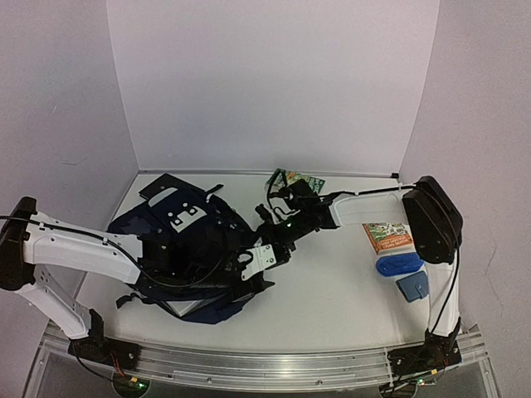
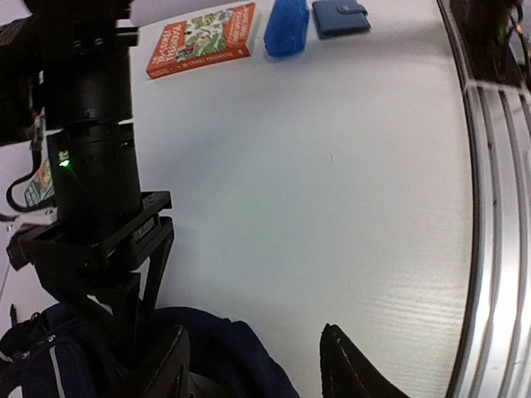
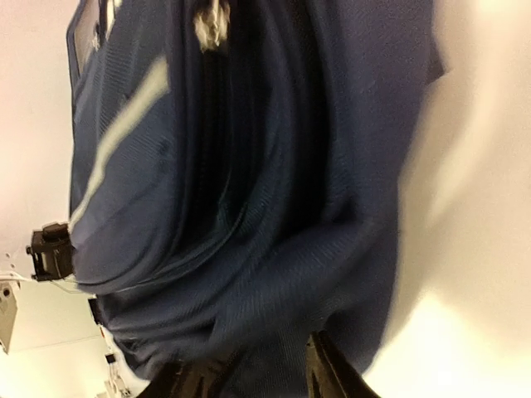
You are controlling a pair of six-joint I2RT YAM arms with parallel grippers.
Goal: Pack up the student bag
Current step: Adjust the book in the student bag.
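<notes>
Student bag: navy, slumped on tabletop, left of centre, white dotted patch facing up on the far part.

L end effector: released. Fingers stand wide apart at the bag's right-hand edge. Navy fabric lies against one finger, the other is over bare tabletop. Nothing clamped.
L arm: runs from its base at near-left corner, low across the bag. Wrist slanting down, pointing twd the right side of the tabletop.

R end effector: fingers somewhat parted. Bag fabric fills the wrist view and sits in or behind the gap. View blurred, so can't tell whether fabric is pinched or free.
R arm: rises from near-right base, elbow high, forearm stretched leftward over the tabletop. Wrist tips down steeply onto the bag's right edge, just beyond the L end effector. The two are close; contact btw them not discernible.

Rest: orange book, blue pouch and blue wallet sit in a row on the right side beside the R arm's upright link, well apart from bag. Green-printed booklet at far edge.
</notes>
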